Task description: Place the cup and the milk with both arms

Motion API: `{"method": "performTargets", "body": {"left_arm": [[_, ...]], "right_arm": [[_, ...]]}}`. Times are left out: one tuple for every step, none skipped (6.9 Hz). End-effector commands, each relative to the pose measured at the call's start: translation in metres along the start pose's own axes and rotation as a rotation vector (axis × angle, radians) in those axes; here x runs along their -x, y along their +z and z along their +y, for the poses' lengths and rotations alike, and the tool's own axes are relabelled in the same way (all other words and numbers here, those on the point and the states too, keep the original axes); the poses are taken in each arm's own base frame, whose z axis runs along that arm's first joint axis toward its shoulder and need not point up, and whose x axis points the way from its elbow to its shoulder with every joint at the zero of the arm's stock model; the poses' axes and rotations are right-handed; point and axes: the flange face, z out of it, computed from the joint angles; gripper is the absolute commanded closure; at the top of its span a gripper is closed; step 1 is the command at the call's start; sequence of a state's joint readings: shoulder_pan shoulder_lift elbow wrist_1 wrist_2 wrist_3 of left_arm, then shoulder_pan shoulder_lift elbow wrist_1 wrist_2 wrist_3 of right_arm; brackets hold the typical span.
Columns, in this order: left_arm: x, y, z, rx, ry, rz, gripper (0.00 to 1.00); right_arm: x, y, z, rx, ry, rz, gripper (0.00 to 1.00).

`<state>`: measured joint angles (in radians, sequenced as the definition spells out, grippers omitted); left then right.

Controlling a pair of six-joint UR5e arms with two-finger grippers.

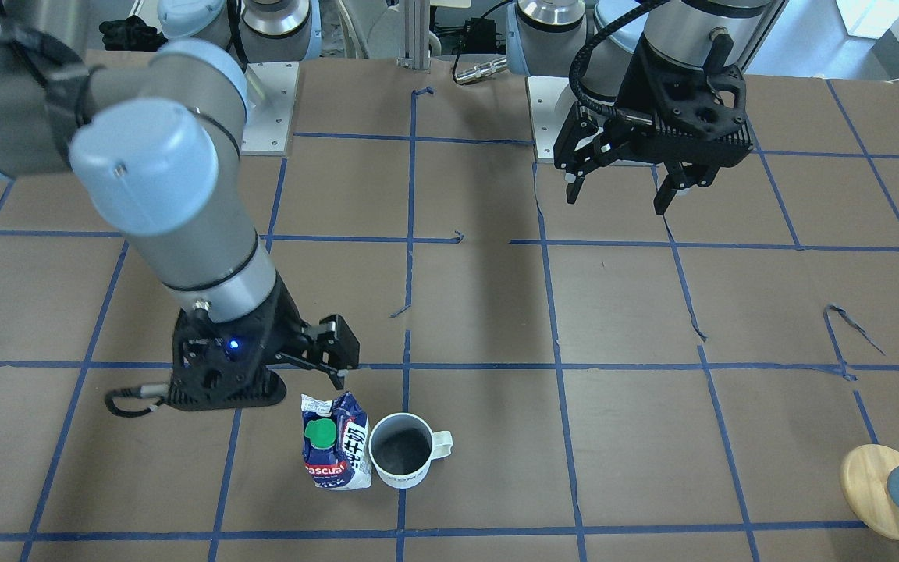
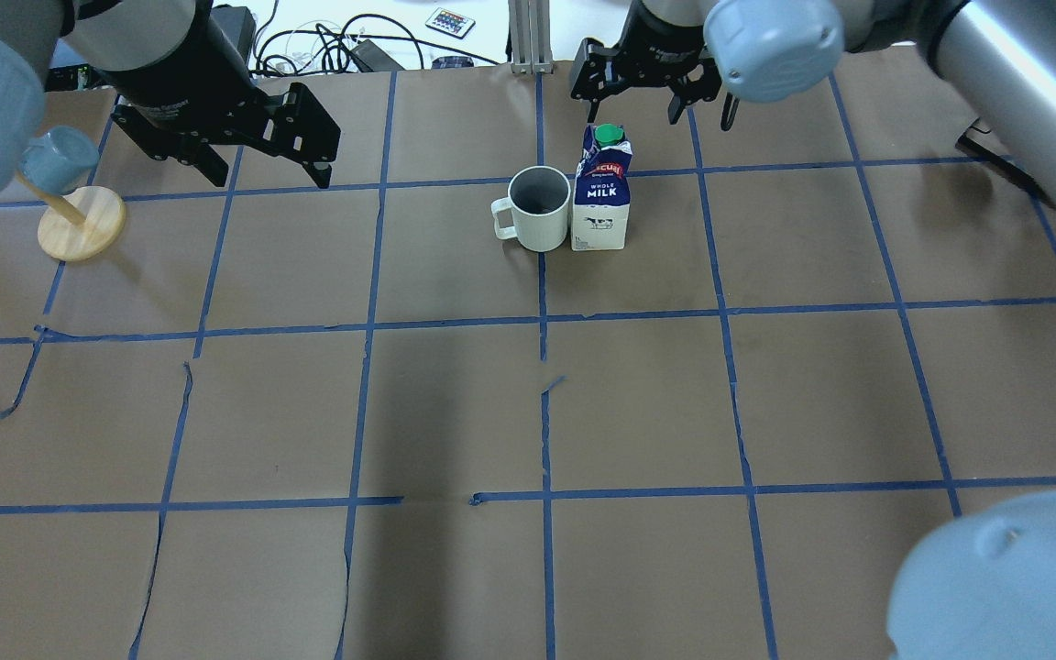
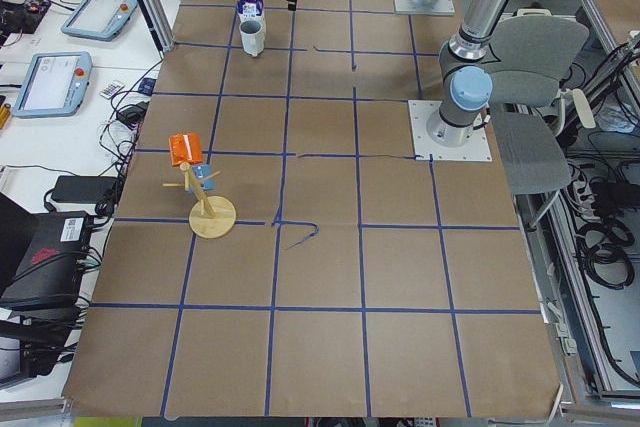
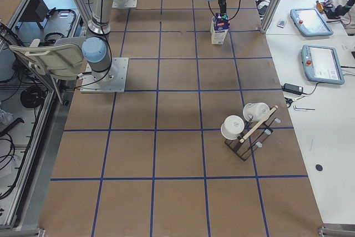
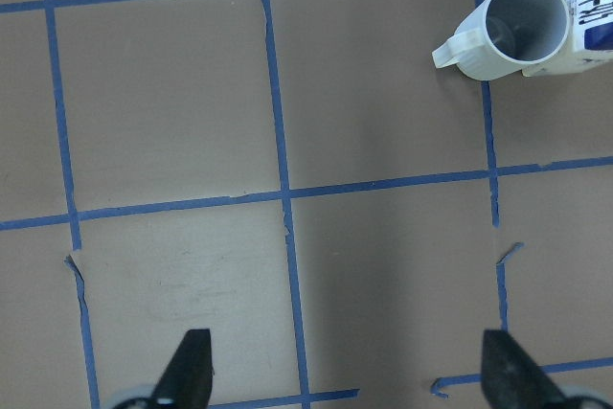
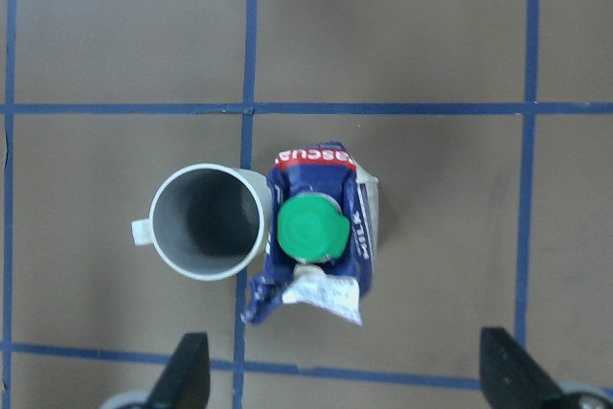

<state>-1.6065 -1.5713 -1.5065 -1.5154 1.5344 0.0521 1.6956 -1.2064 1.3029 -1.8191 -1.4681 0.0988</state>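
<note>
The milk carton (image 2: 600, 211) carries "WHOLE MILK" in white on its dark blue face, and its red band (image 1: 326, 471) reads "ascual". In the front-facing view the cup (image 1: 403, 462), at the carton's 3 o'clock, has dark lettering too small to read.

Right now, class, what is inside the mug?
The mug looks empty: only its dark grey inner wall and floor show. Shadow covers part of the floor, so that part stays uncertain.

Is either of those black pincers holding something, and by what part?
Nothing is held. The left pincer and right pincer are both open and empty; the cup and milk stand untouched.
</note>
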Motion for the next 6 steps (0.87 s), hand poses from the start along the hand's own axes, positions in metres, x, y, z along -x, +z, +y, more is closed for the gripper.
{"method": "performTargets", "body": {"left_arm": [[0.001,0.000,0.000,0.000,-0.002,-0.001,0.00],[0.001,0.000,0.000,0.000,-0.002,-0.001,0.00],[0.001,0.000,0.000,0.000,-0.002,-0.001,0.00],[0.001,0.000,0.000,0.000,-0.002,-0.001,0.00],[0.001,0.000,0.000,0.000,-0.002,-0.001,0.00],[0.001,0.000,0.000,0.000,-0.002,-0.001,0.00]], "right_arm": [[-0.069,-0.075,0.043,0.040,-0.163,0.056,0.00],[-0.077,-0.076,0.070,0.050,-0.162,0.053,0.00],[-0.072,-0.078,0.107,0.054,-0.116,0.056,0.00],[-0.072,-0.079,0.103,-0.032,-0.122,0.066,0.00],[-0.070,-0.080,0.103,-0.044,-0.122,0.059,0.00],[-0.064,-0.080,0.107,-0.029,-0.128,0.070,0.00]]}}
